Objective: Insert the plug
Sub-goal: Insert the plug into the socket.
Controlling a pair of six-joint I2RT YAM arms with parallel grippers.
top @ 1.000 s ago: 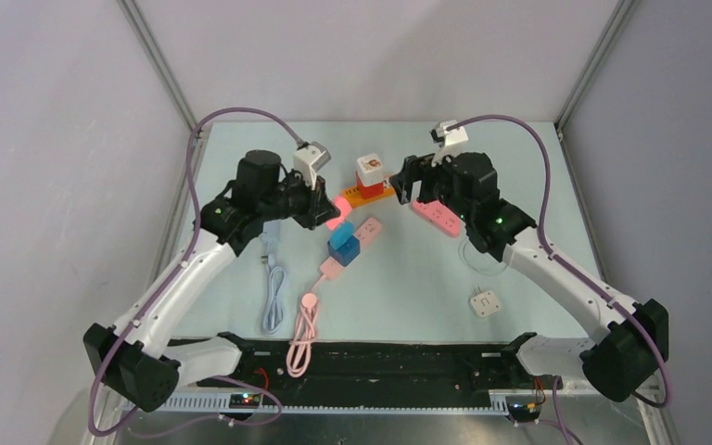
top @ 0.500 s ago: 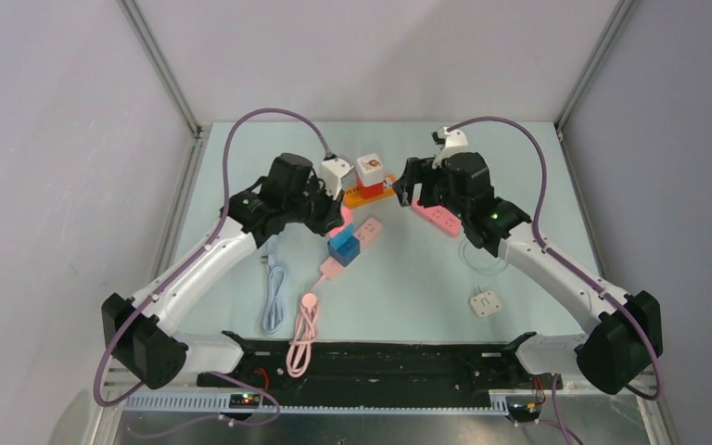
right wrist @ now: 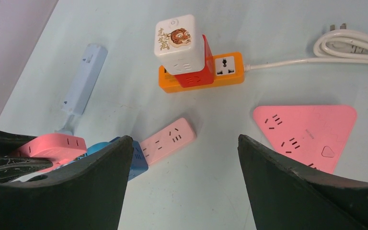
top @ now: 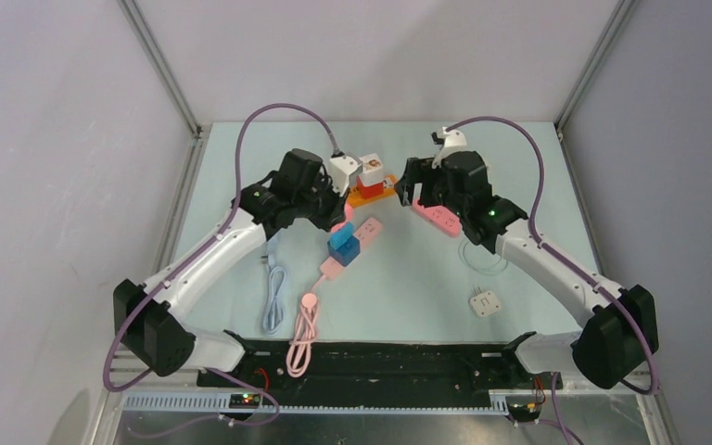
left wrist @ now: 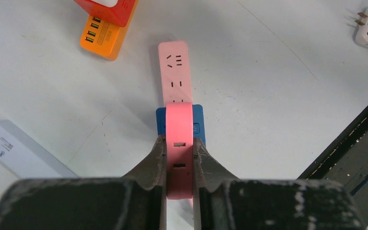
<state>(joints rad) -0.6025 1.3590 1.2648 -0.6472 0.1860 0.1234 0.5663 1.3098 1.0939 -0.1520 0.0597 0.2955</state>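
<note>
1. Pink plug (left wrist: 179, 129): clamped in my left claw (left wrist: 178, 143), fingers tight on both sides, held off the table. Slotted face is up toward the wrist cam. Prongs aren't visible, so I can't confirm they point down.
2. Change over the last sec: the left arm lowered the plug, with only a small shift sideways. It's now right over the blue block (left wrist: 199, 125). Grip is the same throughout.
3. The blue block sits on the pink strip (left wrist: 174, 72), w/ the strip's free sockets showing beyond it. From the wrist cam the plug covers most of the block's top. Touching or a gap? Can't tell from any view.
4. Meaning for the task: the carry looks done and I'm at the line-up stage. Next, I reckon, is a straight push down w/ the prongs matched to the block's slots. Any twist could jam it or shove the block along the strip.
5. Right claw (right wrist: 183, 143): fingers wide apart, holding nothing, hovering near the pink triangle strip (right wrist: 306, 129). It moved down a bit in that sec. Could brace the pink strip if needed.
6. Further out: orange strip (right wrist: 230, 67) w/ a white cube (right wrist: 179, 43) stacked on it, behind the action and not in the way.
</note>
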